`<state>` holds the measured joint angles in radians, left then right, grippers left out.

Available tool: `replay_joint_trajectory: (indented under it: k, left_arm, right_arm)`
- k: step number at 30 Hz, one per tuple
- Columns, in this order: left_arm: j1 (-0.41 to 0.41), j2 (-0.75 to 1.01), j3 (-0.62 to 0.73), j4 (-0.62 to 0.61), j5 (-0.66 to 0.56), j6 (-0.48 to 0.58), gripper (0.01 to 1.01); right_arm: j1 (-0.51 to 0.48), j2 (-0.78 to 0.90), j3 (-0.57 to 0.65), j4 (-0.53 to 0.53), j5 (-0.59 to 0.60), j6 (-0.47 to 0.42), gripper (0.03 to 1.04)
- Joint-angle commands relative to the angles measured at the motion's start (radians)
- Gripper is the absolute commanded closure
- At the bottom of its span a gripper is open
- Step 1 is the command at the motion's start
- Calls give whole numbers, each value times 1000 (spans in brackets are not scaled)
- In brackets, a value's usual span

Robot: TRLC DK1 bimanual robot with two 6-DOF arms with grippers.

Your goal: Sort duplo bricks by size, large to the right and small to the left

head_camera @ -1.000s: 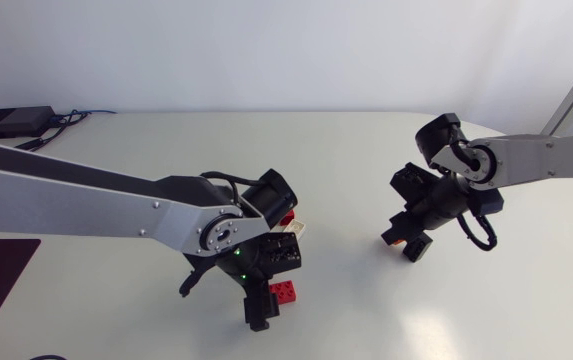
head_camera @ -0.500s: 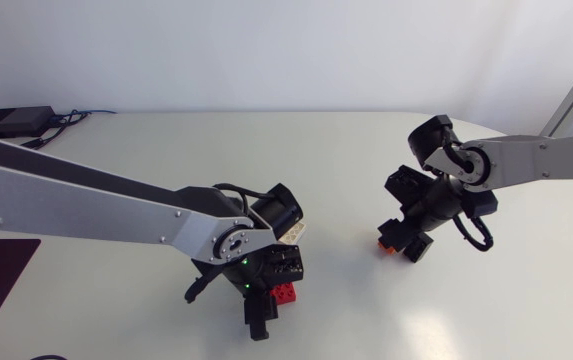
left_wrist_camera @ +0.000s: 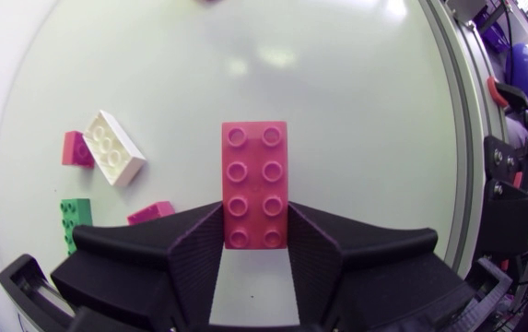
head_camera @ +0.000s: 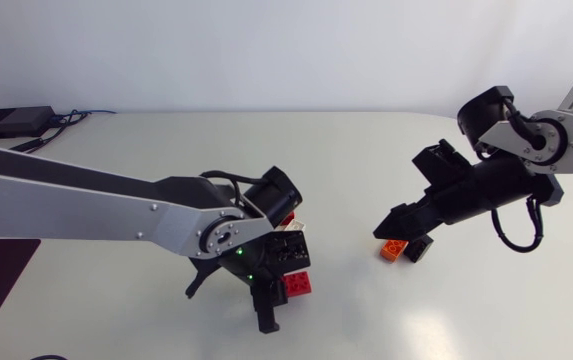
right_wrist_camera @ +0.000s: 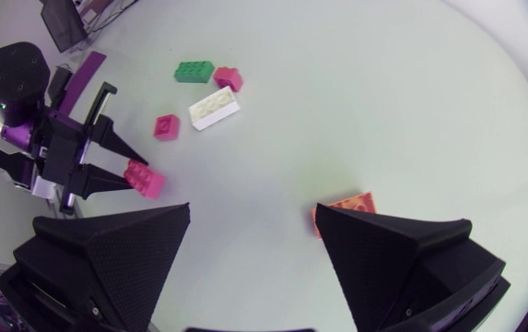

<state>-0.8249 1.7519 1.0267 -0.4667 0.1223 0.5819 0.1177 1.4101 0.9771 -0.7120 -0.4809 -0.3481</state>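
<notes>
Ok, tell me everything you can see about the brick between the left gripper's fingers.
It is a pinkish-red brick of glossy plastic, oblong, with eight round studs in two rows of four, facing the wrist camera. Its near end sits in the left gripper, whose fingers press its two long sides; the rest juts ahead of them. No other brick touches it. Whether it rests on the table or is lifted cannot be told.
</notes>
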Motion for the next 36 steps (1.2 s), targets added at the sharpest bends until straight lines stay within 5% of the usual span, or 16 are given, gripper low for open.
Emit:
replay_joint_trajectory:
  k: [1, 10, 24, 27, 31, 33, 36]
  left_arm:
    - [0, -61, 26, 13, 11, -37, 769]
    - [-22, -129, 53, 91, 13, -85, 769]
    - [-79, -160, 55, 191, 11, -111, 769]
    - [-83, -166, 55, 204, 10, -113, 769]
    - [-92, -166, 53, 215, -4, -119, 748]
    - [-91, -169, 50, 218, -13, -126, 623]
    - [-82, -178, 35, 218, -16, -125, 121]
  right_arm:
    - [-21, 26, 29, -49, -85, 26, 70]
    - [-15, 115, 78, -170, -346, 12, 105]
    - [91, 250, 167, -245, -466, 15, 228]
    - [123, 248, 167, -242, -470, 29, 377]
    - [148, 239, 156, -218, -470, 57, 831]
    - [151, 227, 144, -207, -469, 69, 841]
    - [149, 185, 110, -147, -450, 116, 862]
